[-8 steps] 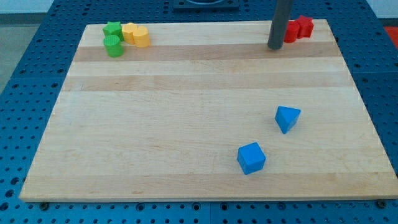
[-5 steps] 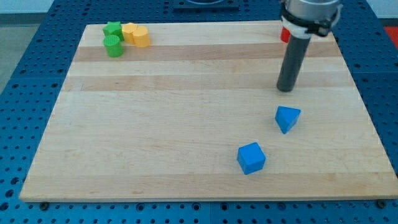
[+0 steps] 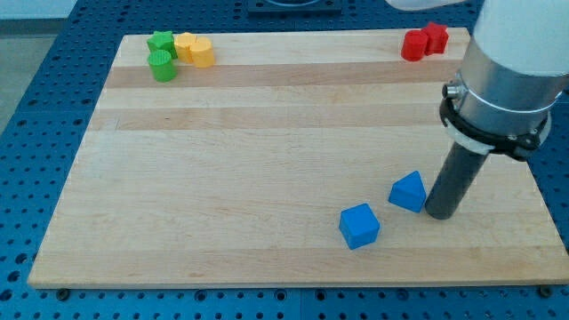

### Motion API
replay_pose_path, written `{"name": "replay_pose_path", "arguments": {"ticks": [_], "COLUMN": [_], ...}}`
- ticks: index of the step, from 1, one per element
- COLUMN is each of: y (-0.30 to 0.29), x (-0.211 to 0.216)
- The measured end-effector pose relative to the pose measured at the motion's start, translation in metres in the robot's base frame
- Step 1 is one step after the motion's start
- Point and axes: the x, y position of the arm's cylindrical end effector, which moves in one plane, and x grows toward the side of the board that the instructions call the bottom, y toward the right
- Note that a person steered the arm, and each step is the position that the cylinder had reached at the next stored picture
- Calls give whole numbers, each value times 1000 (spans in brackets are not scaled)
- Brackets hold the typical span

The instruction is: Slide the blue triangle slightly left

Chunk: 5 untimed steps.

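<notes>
The blue triangle (image 3: 409,192) lies on the wooden board (image 3: 267,160) at the lower right. My tip (image 3: 440,214) stands right against its right side, touching or nearly touching it. A blue cube (image 3: 359,226) sits just to the lower left of the triangle, a small gap apart.
Two red blocks (image 3: 423,42) sit at the top right corner. A green star (image 3: 161,41), a green cylinder (image 3: 162,66) and two yellow blocks (image 3: 195,50) cluster at the top left. The arm's large body (image 3: 502,80) hangs over the board's right side.
My tip has moved from the top right down the board to the triangle's right side. The blue triangle has shifted slightly down and left and turned.
</notes>
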Motion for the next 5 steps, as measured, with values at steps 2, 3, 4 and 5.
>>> {"name": "replay_pose_path", "arguments": {"ticks": [2,3,4,5], "y": [0,-26,-51,-74], "x": [-17,-16,-16,-16]}}
